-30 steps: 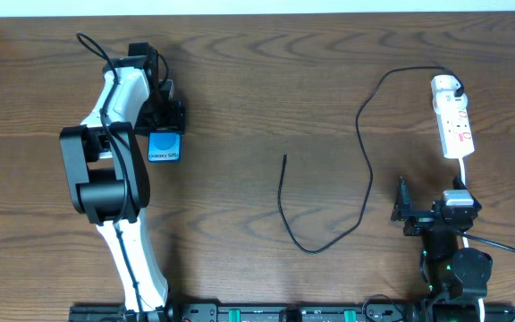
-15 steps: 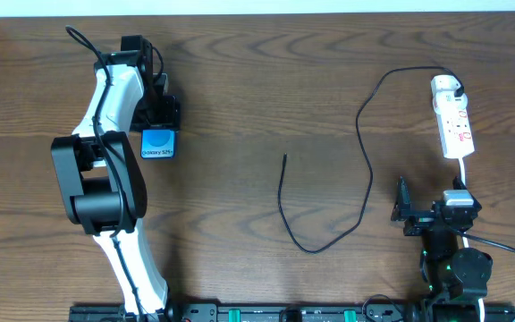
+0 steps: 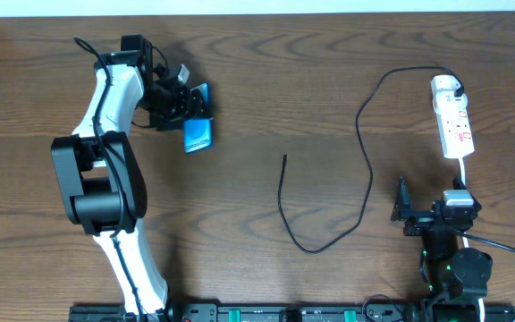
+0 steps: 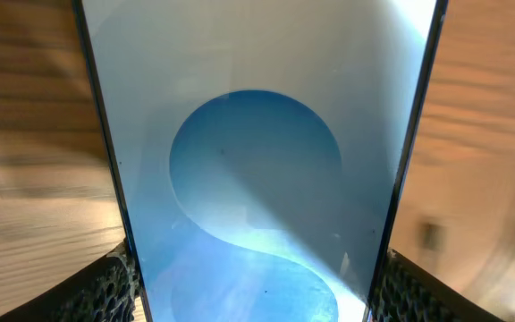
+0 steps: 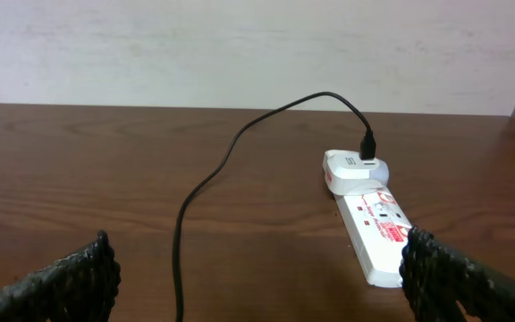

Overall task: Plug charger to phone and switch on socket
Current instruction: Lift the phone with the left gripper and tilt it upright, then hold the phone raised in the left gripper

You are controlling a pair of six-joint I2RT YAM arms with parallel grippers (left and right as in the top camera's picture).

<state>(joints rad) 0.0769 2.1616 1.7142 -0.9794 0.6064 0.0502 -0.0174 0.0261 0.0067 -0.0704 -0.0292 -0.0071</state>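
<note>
The phone (image 3: 198,133), its screen blue and white, hangs tilted above the table at the back left, and my left gripper (image 3: 184,109) is shut on it. In the left wrist view the phone (image 4: 257,161) fills the frame, with a black finger (image 4: 107,288) pressed against each long edge. The charger (image 3: 368,170) is a thin black cable that runs from the socket (image 3: 454,121) in a loop to its plug tip (image 3: 284,158) at mid-table. My right gripper (image 3: 426,215) stands open at the front right, nothing in it. The socket (image 5: 374,228) lies just ahead of it.
A white adapter (image 3: 446,87) sits in the far end of the socket, and the black cable (image 5: 240,143) leaves from it. The socket's white cord (image 3: 464,170) runs toward the right arm. The table's back edge and a pale wall (image 5: 240,45) lie beyond.
The left gripper has swung to the right with the phone. The phone, flat and facing up before, now hangs tilted and sits farther right. The right arm has not moved.
</note>
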